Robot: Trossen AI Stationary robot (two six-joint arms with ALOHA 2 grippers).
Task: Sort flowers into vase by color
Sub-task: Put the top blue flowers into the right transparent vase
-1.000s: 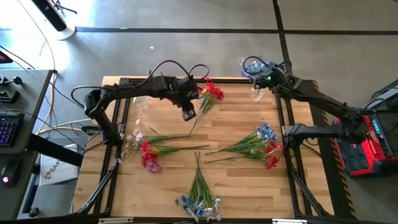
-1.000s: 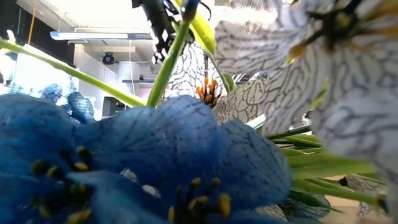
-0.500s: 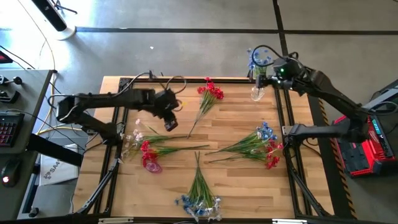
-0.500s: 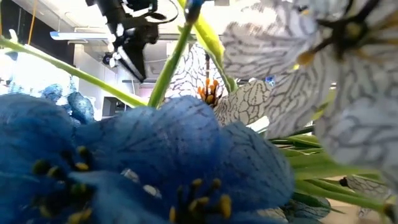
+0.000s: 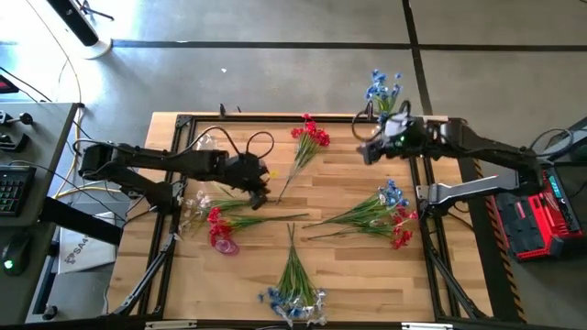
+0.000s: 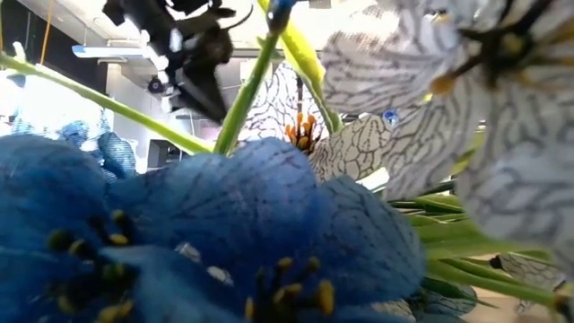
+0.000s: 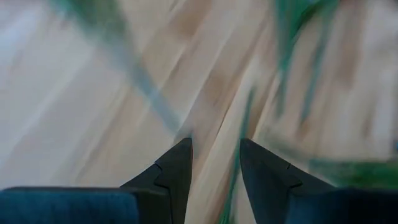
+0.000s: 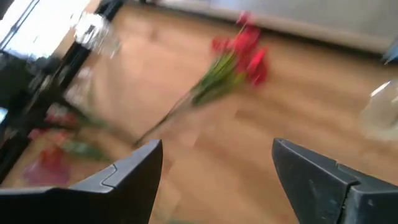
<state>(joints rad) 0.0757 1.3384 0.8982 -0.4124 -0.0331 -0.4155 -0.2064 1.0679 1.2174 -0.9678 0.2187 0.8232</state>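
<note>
My right end effector [image 5: 367,154], fingers apart and empty, hangs beside the vase [image 5: 381,137] that holds blue flowers [image 5: 382,89], while my left end effector [image 5: 258,196], fingers narrowly apart, is low over the tabletop [image 5: 339,188] by red flowers [image 5: 310,137], probably to pick a stem

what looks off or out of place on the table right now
The low view is almost wholly blocked by blue blossoms and white blossoms lying right against that camera. On the table, a mixed bunch holds blue and red together, unsorted. Nothing looks broken.
</note>
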